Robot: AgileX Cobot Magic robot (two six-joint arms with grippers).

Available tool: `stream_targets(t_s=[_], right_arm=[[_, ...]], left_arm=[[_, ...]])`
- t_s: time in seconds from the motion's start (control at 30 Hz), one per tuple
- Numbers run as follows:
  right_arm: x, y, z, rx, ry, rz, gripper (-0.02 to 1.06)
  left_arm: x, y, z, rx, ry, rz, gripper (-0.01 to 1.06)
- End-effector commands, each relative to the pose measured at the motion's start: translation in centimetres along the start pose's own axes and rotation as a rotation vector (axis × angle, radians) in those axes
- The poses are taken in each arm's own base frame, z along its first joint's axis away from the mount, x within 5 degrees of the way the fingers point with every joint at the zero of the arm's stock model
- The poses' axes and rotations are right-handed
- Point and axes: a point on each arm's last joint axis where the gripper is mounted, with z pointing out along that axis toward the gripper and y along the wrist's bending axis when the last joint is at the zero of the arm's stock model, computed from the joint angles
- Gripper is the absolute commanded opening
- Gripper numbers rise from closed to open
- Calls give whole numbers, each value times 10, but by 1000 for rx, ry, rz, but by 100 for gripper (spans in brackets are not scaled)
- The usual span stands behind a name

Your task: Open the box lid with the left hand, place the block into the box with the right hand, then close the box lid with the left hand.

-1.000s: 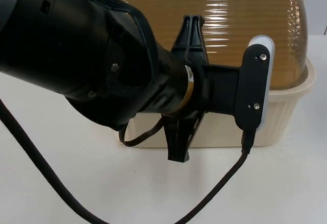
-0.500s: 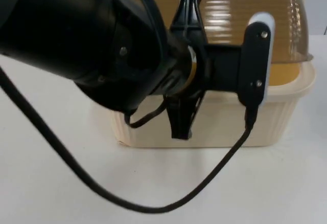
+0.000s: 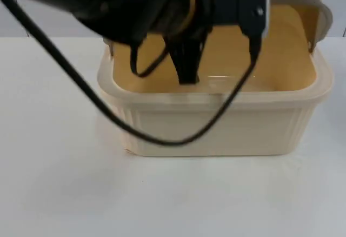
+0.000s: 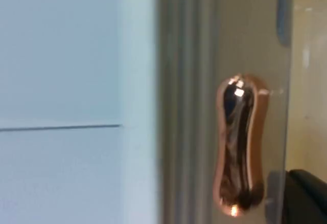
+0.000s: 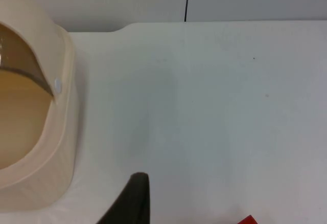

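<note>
Hanging over the open box [image 3: 216, 126], the left gripper [image 3: 186, 64] grips the raised lid [image 3: 319, 15]. Near the box, the right gripper [image 5: 130, 203] waits by a red block [image 5: 249, 220]; its claw is open.

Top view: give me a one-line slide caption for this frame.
Left gripper above the cream box, whose amber lid is swung up and back, interior exposed.

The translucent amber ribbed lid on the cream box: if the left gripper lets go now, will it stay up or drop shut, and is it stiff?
The translucent amber ribbed lid looks like thin moulded plastic, so probably light and fairly stiff. It stands swung back above the cream plastic box, pivoting at the box's side; whether it would stay up cannot be told. The left gripper is by its edge, so release slowly.
</note>
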Motion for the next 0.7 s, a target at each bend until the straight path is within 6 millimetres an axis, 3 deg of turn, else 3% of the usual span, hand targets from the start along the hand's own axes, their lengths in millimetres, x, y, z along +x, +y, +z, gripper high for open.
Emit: stream_targets(t_s=[0.0,0.17,0.43,0.53,0.6,0.67], right_arm=[[-3,1,-1,-6,-17,0,105],[-3,1,-1,-6,-17,0,105],[-3,1,-1,-6,-17,0,105],[-3,1,-1,-6,-17,0,105],[-3,1,-1,-6,-17,0,105],[-3,1,-1,-6,-17,0,105]], left_arm=[[1,9,1,-7,-15,-15,0],[2,14,2,-18,-15,-24,0],[-14,7,-4,-18,-44,-3,0],[-22,2,-21,1,28,-178,0],[-23,1,-29,14,35,-198,0],[-30,-5,-53,85,-69,-174,0]])
